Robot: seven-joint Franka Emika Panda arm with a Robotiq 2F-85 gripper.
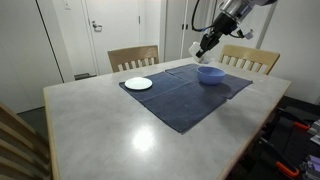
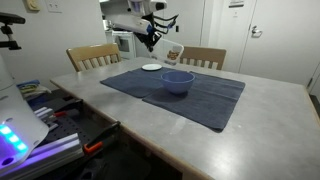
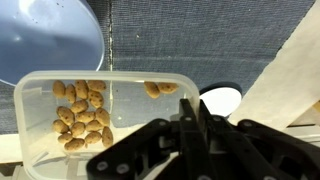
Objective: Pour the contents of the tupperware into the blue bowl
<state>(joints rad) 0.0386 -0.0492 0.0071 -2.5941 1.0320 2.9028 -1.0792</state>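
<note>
Clear tupperware [image 3: 135, 125], one, clamped in gripper [image 3: 197, 115], perhaps twenty-odd bits [image 3: 78, 115], one blue bowl [image 3: 45, 40]

Both exterior views face the dark blue cloth mat [image 1: 185, 100] [image 2: 215, 100] below the jaws from afar, on different sides; the wrist view looks close past them.
</note>
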